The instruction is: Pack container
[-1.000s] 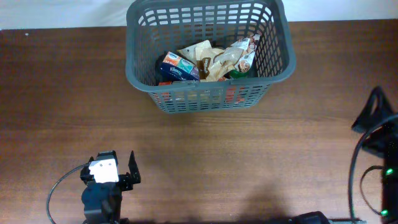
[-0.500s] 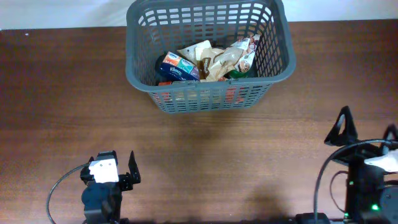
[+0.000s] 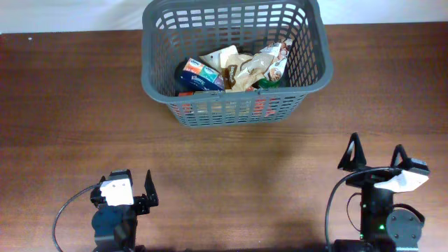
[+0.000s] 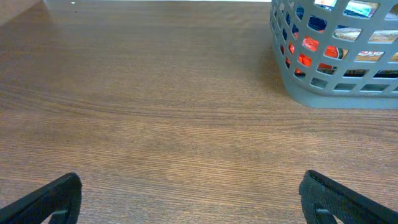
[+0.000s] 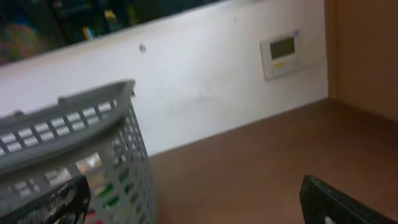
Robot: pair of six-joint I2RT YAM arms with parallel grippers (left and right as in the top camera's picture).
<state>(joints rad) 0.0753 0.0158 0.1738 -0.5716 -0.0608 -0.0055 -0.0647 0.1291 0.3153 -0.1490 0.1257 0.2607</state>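
Observation:
The container (image 3: 316,63), a big dark grey slotted basket, stands at the table's far middle with several grocery packets (image 3: 231,70) inside. Its corner shows in the left wrist view as the container (image 4: 292,81), and its blurred wall as the container (image 5: 134,155) in the right wrist view. My left gripper (image 3: 129,184) rests low at the near left, open, nothing between its fingers (image 4: 339,199). At the near right my right gripper (image 3: 377,157) stands open and empty too, well short of the basket.
Bare brown wooden table (image 3: 70,105) lies between both arms and the basket. Behind the table is a white wall (image 5: 205,87) with a small wall panel (image 5: 283,53). Cables loop beside each arm's base.
The right arm has swung in from the far right edge toward the left and down, its open gripper now fully in the overhead view. The left arm and the basket have not moved.

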